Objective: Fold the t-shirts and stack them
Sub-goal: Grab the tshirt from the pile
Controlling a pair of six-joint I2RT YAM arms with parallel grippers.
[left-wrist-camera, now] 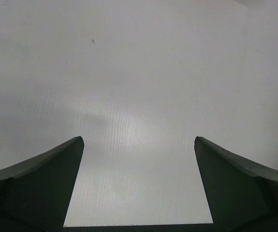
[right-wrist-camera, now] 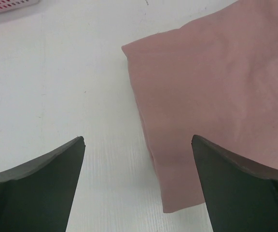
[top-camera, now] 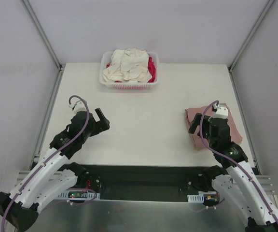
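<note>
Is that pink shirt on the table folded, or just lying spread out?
Folded. The dusty pink t-shirt lies as a compact flat rectangle with straight edges and a neat corner; no sleeves or collar show.

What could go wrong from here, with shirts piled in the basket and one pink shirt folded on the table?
1. The open right claw hangs over the edge of the folded pink shirt; a low sweep could drag it and undo the fold.
2. The cream shirt lies crumpled against the magenta-red shirt in the basket; a grab might lift both, or tug the basket along.
</note>
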